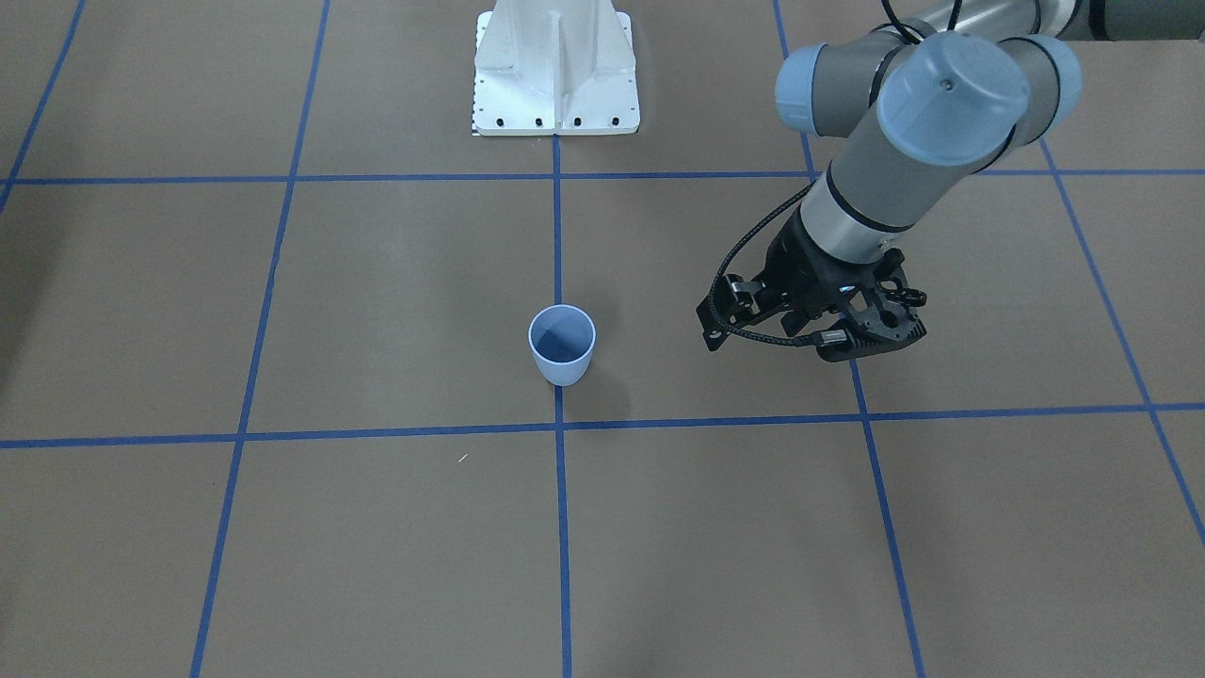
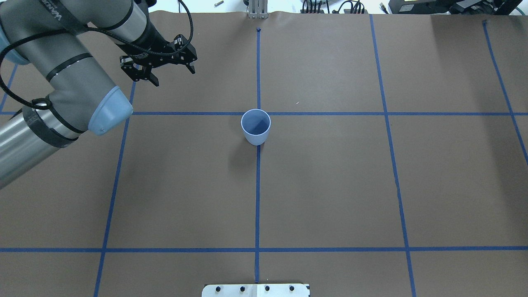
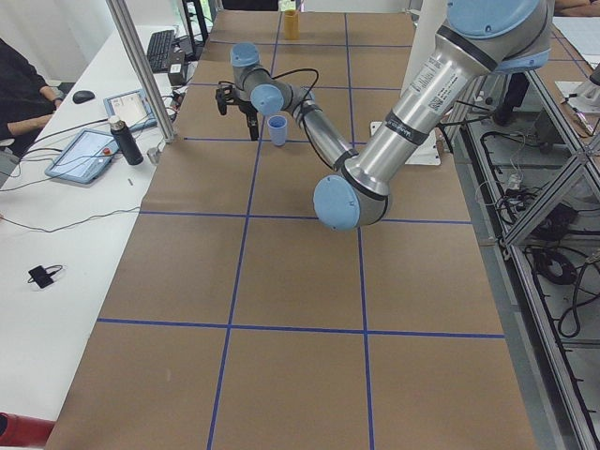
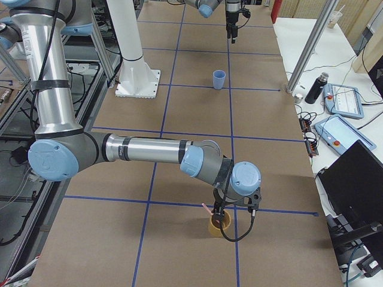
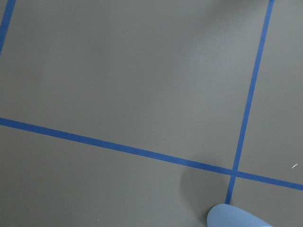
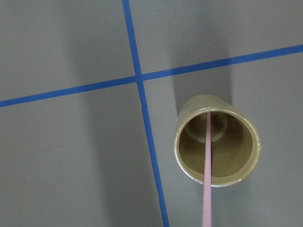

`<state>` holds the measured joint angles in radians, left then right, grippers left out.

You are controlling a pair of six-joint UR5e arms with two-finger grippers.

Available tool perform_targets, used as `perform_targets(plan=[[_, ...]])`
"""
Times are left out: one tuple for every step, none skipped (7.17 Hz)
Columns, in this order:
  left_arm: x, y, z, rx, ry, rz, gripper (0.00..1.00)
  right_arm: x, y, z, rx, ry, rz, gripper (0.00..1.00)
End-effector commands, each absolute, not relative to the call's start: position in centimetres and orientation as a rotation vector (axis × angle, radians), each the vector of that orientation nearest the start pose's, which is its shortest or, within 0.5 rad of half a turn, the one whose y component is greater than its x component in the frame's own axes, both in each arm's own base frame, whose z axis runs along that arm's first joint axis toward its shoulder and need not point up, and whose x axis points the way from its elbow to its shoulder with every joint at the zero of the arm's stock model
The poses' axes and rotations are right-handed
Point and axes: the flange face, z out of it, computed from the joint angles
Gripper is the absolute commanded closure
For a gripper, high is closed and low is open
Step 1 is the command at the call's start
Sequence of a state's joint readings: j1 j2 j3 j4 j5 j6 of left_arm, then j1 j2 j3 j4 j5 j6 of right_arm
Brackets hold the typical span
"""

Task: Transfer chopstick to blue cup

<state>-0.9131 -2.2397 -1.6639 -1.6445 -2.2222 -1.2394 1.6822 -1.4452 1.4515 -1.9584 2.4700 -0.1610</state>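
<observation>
The pale blue cup (image 2: 255, 126) stands upright and empty at the table's middle; it also shows in the front view (image 1: 562, 345) and the exterior right view (image 4: 219, 79). A pale pink chopstick (image 6: 208, 179) leans in a tan cup (image 6: 217, 139) at the table's right end, its top sticking out (image 4: 206, 208). My right gripper (image 4: 223, 209) hangs directly over that tan cup (image 4: 219, 226); it is open. My left gripper (image 2: 172, 75) is open and empty, off to the cup's far left (image 1: 800, 341).
The robot's white base plate (image 1: 555, 71) sits at the table's near edge. Blue tape lines (image 2: 258, 185) grid the brown table. Beyond the table's far edge, tablets and a dark bottle (image 4: 315, 88) stand on a white bench.
</observation>
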Motion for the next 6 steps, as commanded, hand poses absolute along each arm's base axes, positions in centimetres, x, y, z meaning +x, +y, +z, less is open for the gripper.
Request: perform_targets(plan=[[34.82, -57.29, 21.0, -0.027, 1.01, -0.259, 0.02, 11.03, -49.45, 68.99, -0.282, -0.932, 0.155, 0.01], [34.82, -57.29, 21.0, -0.027, 1.01, -0.259, 0.02, 10.97, -48.87, 69.6, -0.294, -0.933, 0.162, 0.15], [34.71, -57.31, 20.94, -0.025, 1.012, -0.26, 0.02, 10.85, -48.73, 69.79, -0.311, -0.933, 0.19, 0.34], [34.63, -57.21, 20.77, -0.023, 1.014, -0.259, 0.02, 10.66, -48.72, 69.81, -0.328, -0.933, 0.222, 0.58], [34.6, -57.17, 20.7, -0.022, 1.015, -0.258, 0.02, 10.52, -48.85, 69.73, -0.329, -0.932, 0.223, 0.79], [34.57, -57.14, 20.64, -0.022, 1.016, -0.259, 0.02, 10.38, -49.07, 69.54, -0.326, -0.945, 0.224, 0.98]])
